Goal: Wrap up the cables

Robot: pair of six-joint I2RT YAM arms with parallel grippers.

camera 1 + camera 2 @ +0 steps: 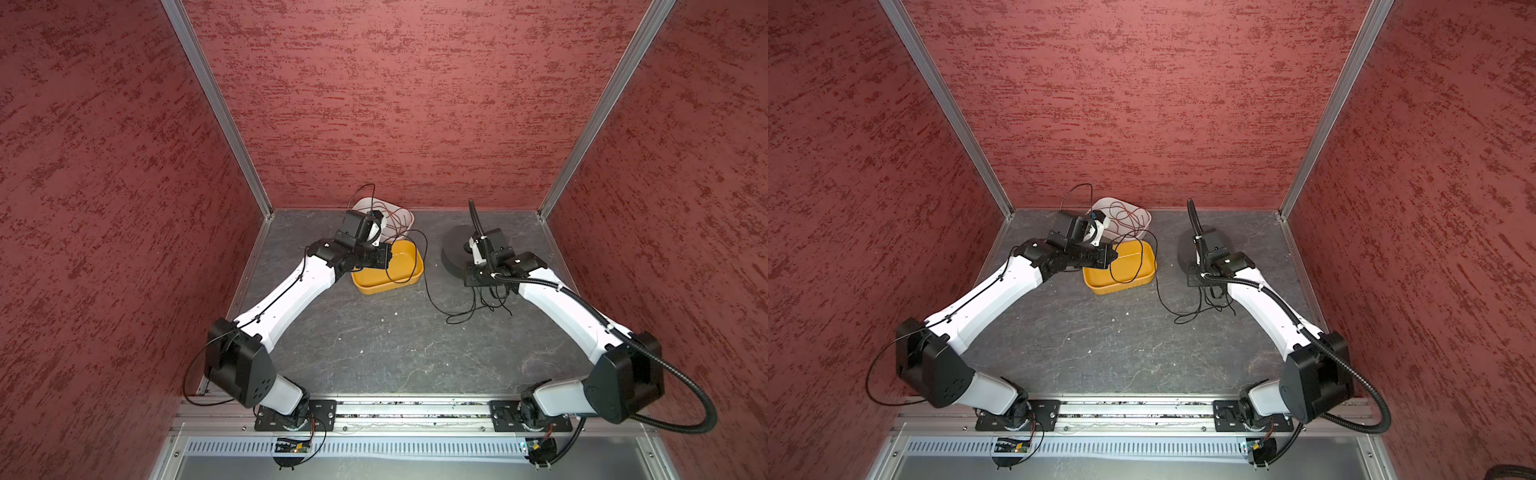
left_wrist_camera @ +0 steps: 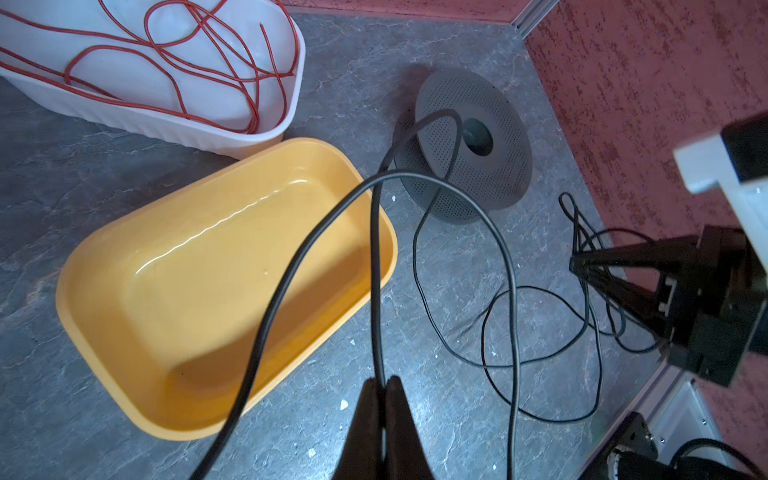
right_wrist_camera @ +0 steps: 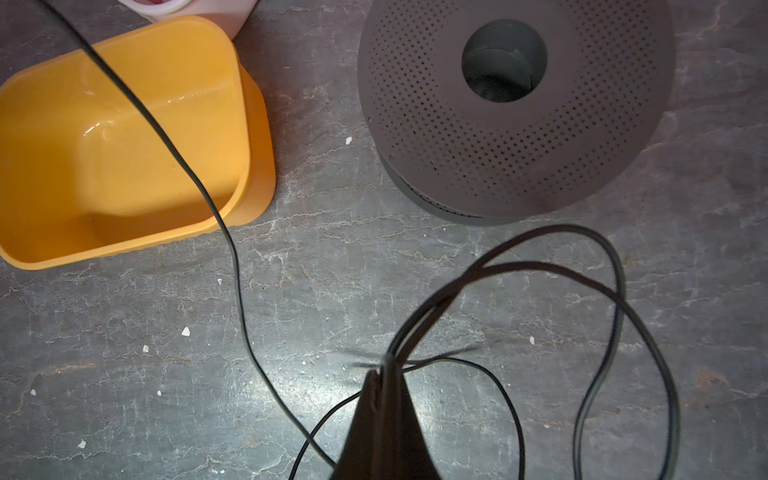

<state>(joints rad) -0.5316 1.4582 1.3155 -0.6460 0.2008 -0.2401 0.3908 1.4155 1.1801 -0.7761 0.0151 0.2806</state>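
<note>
- Step in hand, as I judge it: coiling the black wire [image 2: 375, 249] hand over hand. A few loops are gathered, and loose slack lies on the table at about 4 o'clock from the yellow tub [image 1: 419, 266].
- Next move probably calls for carrying the left-held strand over to the bundle. It must stay clear of the tub rim and the grey perforated reel [image 3: 515, 158] at the tub's 3 o'clock.
- Left gripper [image 2: 380, 382]: fingers pressed together, pinching a single strand above the tub.
- Right gripper [image 3: 384, 370]: fingers pressed together on several gathered loops, at 6 o'clock from the reel.
</note>
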